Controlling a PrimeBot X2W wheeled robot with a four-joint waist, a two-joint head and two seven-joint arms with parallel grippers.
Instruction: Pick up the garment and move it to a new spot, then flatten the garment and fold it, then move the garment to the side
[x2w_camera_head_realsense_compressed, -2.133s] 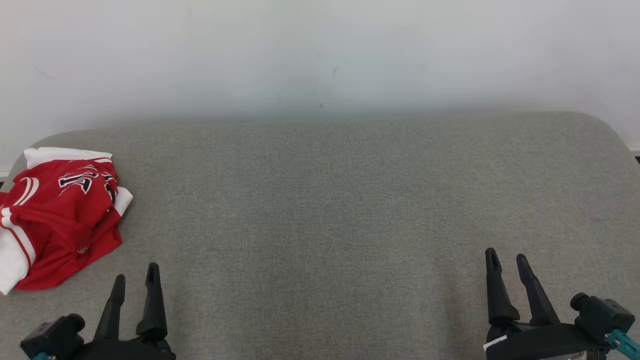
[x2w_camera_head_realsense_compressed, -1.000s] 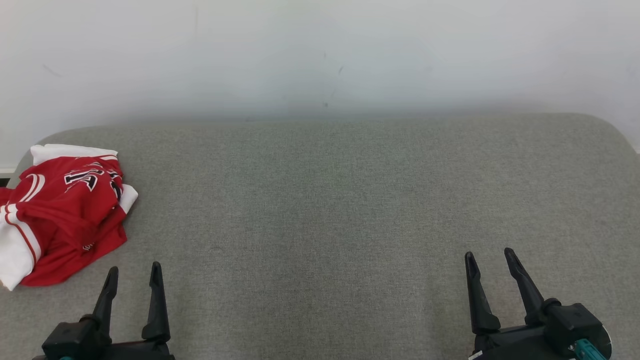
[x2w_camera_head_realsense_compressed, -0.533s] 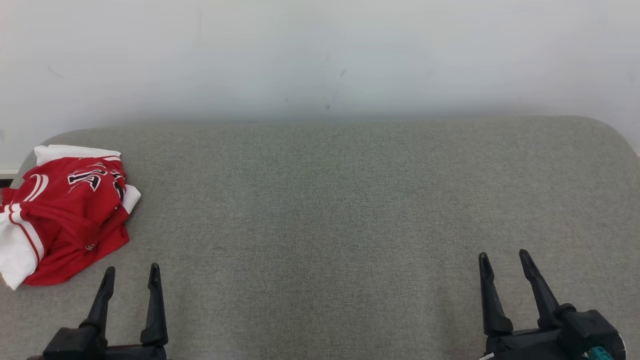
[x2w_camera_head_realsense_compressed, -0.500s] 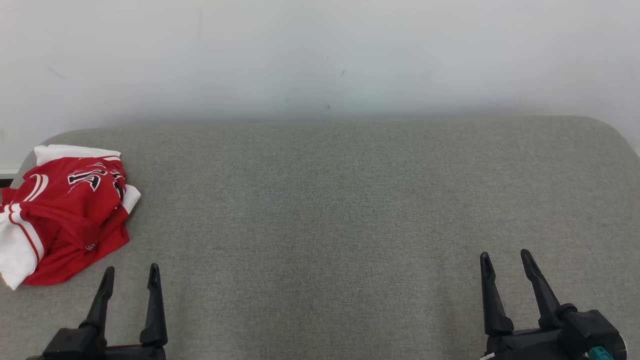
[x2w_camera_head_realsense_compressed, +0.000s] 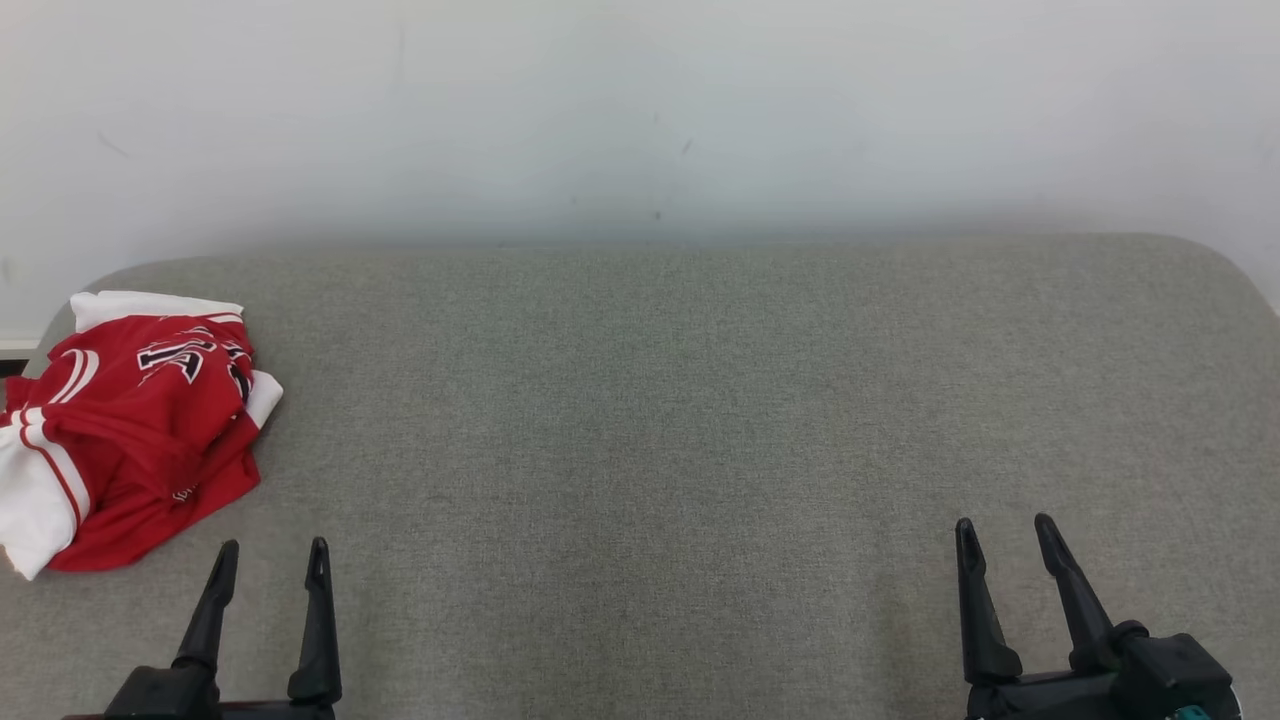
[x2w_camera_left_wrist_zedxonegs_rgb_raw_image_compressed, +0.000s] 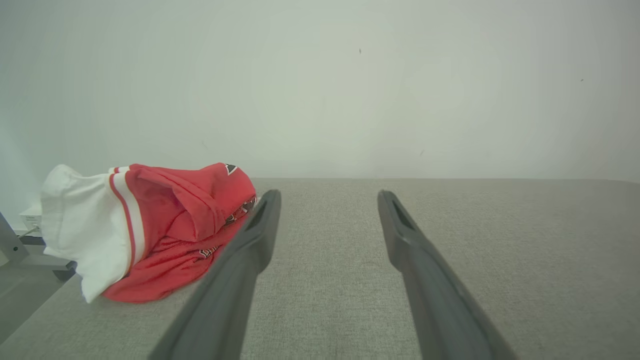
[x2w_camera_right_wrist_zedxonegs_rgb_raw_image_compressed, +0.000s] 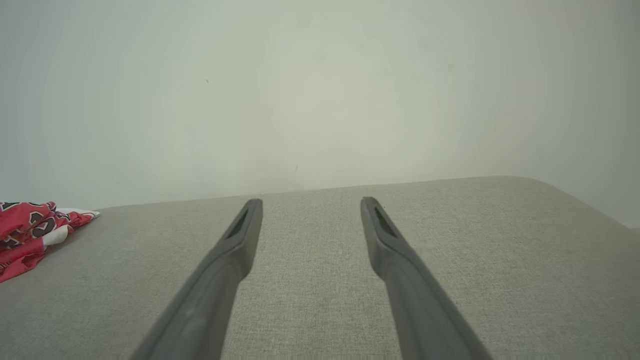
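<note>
The garment is a crumpled red jersey with white sleeves and dark lettering, heaped at the far left of the grey padded table. In the left wrist view the garment lies ahead and left of my fingers. My left gripper stands open near the front edge, just right of and nearer than the heap, touching nothing. At the front right my right gripper is open too, far from the cloth. The right wrist view catches a corner of the garment at its left edge.
A plain white wall rises behind the table. The table's left end drops off right beside the heap, with a pale frame and floor below. Bare grey surface stretches across the middle and right.
Both grippers have drawn back slightly toward the front edge, staying open. The camera shifted a little. The garment lies as before.
</note>
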